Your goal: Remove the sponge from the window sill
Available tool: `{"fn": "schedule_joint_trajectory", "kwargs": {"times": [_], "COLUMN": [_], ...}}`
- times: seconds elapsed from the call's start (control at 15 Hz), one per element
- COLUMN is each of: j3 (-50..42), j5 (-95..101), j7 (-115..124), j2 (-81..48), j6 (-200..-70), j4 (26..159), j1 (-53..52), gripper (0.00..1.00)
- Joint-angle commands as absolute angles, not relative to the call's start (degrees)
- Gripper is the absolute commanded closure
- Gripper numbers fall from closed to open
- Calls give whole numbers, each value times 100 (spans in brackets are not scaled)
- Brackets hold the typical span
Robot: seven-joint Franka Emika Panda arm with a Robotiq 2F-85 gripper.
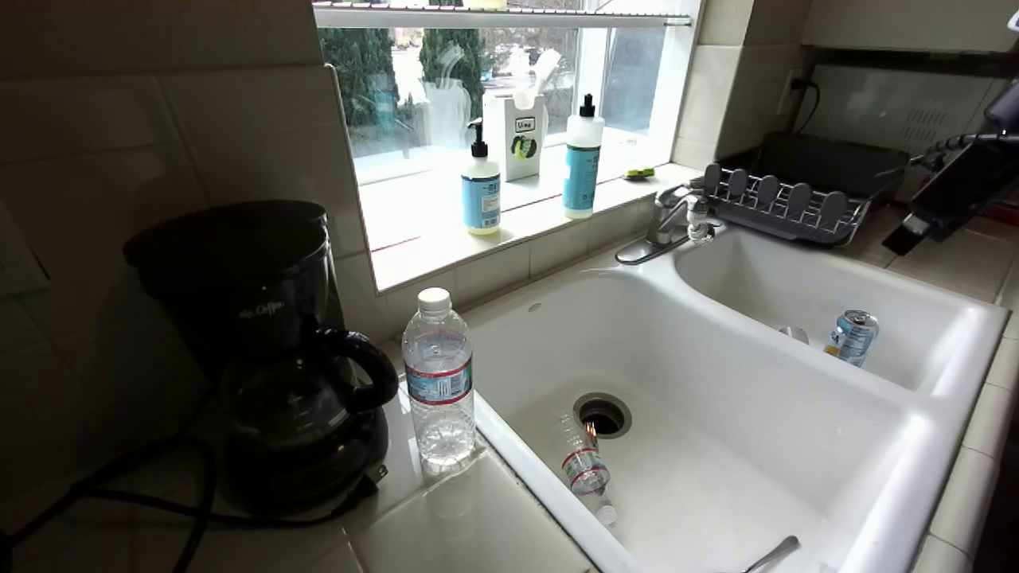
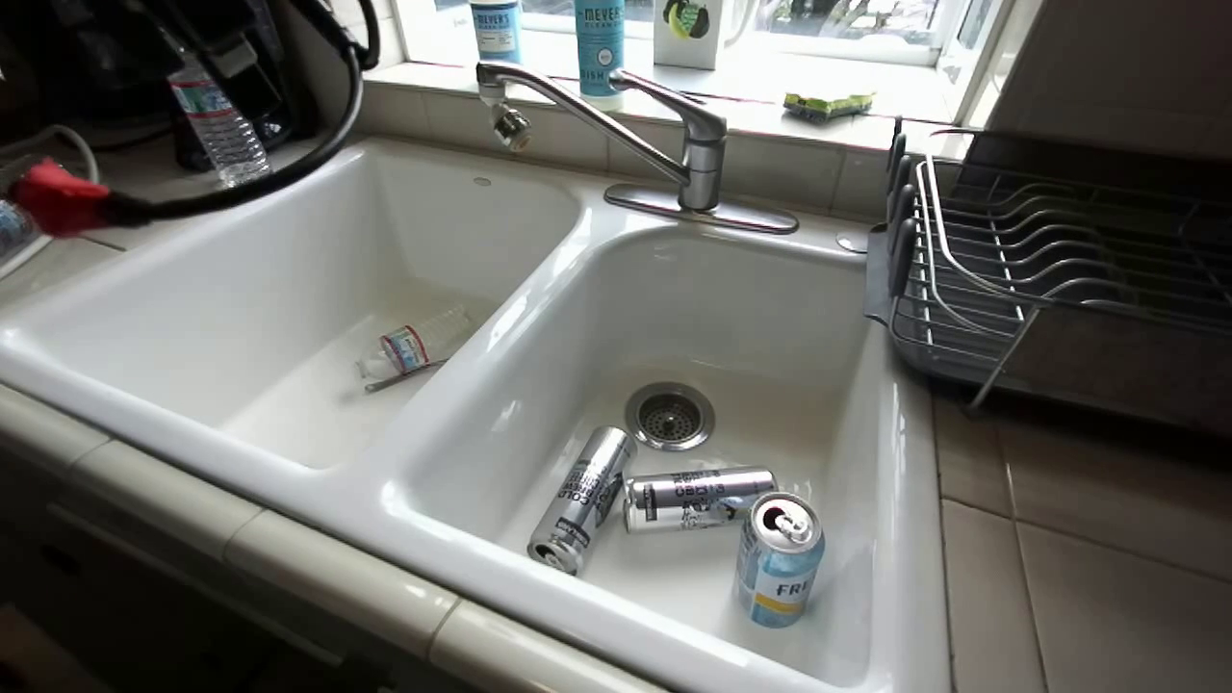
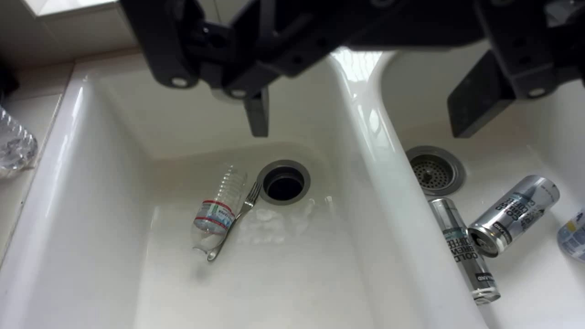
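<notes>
The sponge is a small yellow-green block (image 1: 638,173) lying flat on the window sill (image 1: 430,247), near its end by the dish rack. It also shows in an exterior view on the sill behind the faucet (image 2: 828,104). In the wrist view only a bright corner of the sill (image 3: 68,4) shows; the sponge is out of view there. My gripper (image 3: 361,135) is open, its fingers wide apart with nothing between them. It hangs high above the sink, away from the sponge. In an exterior view one dark finger (image 1: 906,237) shows at the right edge.
Soap bottles (image 1: 482,191) (image 1: 583,163) and a white box (image 1: 521,139) stand on the sill. The faucet (image 2: 707,159) rises before it. A dish rack (image 2: 1020,241) stands beside the sink. Cans (image 2: 698,498) and a plastic bottle (image 3: 215,214) lie in the basins. A red-ended cable (image 2: 63,197) hangs nearby.
</notes>
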State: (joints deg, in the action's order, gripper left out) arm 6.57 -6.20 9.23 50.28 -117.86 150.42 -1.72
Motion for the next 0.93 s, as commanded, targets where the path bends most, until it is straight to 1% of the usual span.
{"fn": "schedule_joint_trajectory", "kwargs": {"times": [0.0,0.33,0.53,0.6,0.87], "j3": [374,-63,-329,-252,-375], "j5": [-426,-520,-683,-533,-594], "j7": [998,1418,1605,1419,1493], "j2": [4464,3479,2746,3359,2771], "j6": [-12056,-12782,-12786,-12816,-12815], "j4": [14439,13558,12868,13397,12923], "j1": [253,864,983,932,957], "gripper": [0,0,0,0,0]}}
